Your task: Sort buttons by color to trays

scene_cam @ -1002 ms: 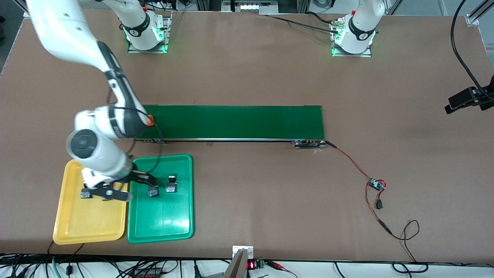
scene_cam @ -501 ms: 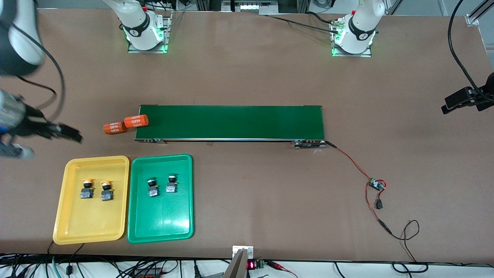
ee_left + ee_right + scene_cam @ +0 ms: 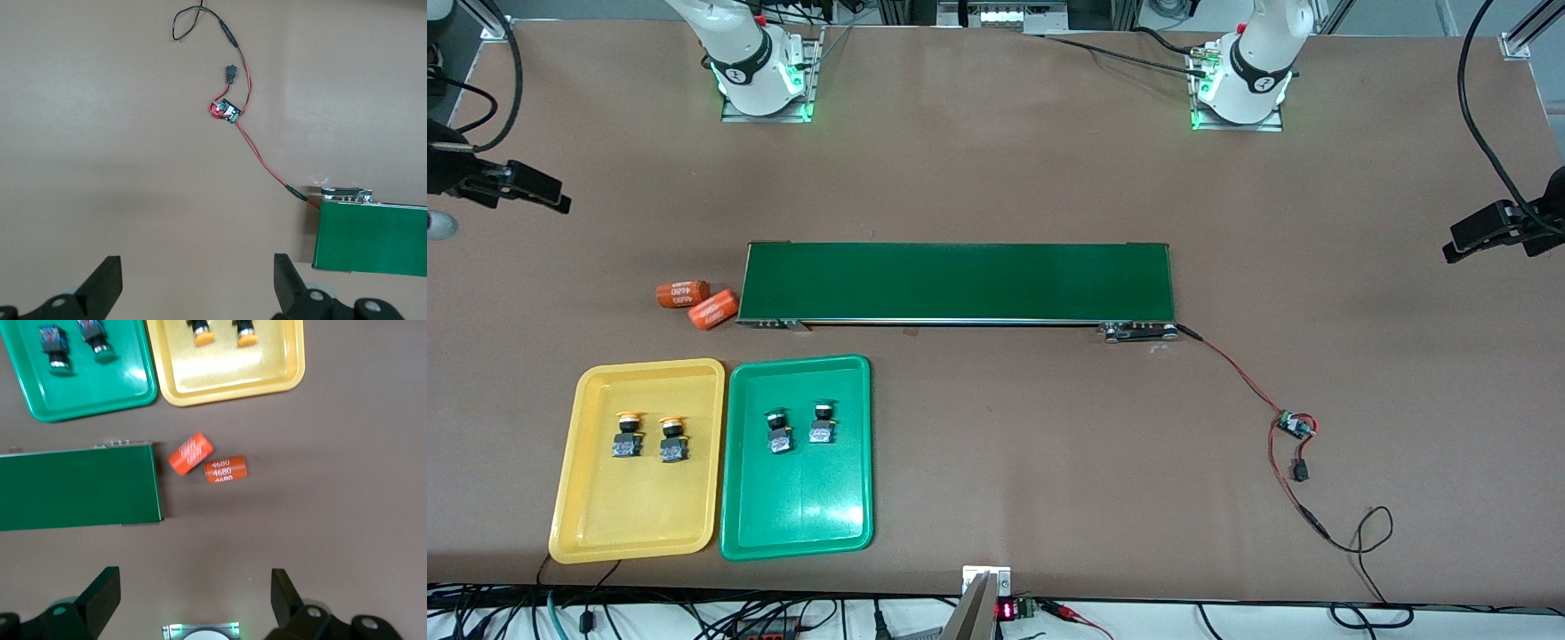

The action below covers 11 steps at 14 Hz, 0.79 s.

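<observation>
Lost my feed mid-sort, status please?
Left gripper and right gripper open, empty. Yellow buttons in yellow tray, green buttons in green tray. Nothing obstructing.

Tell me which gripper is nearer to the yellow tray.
The right gripper. It hangs open above the table at the right arm's end, beyond the two orange cylinders from the yellow tray. The left gripper hangs open at the left arm's end, past the conveyor belt.
</observation>
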Each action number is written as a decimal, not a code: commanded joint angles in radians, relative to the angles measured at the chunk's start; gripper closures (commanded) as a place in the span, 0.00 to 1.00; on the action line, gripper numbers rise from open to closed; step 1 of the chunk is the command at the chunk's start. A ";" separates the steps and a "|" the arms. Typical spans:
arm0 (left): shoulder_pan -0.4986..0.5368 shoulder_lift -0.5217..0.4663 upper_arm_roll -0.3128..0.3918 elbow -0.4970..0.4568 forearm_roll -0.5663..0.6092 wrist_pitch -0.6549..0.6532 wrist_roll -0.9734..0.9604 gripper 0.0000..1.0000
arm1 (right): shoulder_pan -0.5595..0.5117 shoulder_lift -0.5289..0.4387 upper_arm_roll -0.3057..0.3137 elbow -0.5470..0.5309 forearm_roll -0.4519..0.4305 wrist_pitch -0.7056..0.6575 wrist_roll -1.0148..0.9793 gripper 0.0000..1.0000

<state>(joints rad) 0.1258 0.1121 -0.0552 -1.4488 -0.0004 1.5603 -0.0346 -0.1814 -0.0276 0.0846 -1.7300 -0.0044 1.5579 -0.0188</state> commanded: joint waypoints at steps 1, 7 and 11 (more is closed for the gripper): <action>0.000 -0.008 0.000 -0.004 -0.015 0.007 0.007 0.00 | 0.000 0.009 0.003 0.013 0.017 0.008 -0.010 0.00; 0.000 -0.008 0.000 -0.004 -0.015 0.007 0.007 0.00 | 0.135 0.025 -0.089 0.036 0.008 0.004 -0.009 0.00; 0.000 -0.008 0.000 -0.004 -0.015 0.007 0.007 0.00 | 0.143 0.048 -0.089 0.043 0.017 0.002 -0.007 0.00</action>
<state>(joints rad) 0.1257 0.1121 -0.0554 -1.4488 -0.0004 1.5618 -0.0346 -0.0567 0.0039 0.0114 -1.7151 -0.0034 1.5707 -0.0192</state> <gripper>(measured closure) 0.000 0.000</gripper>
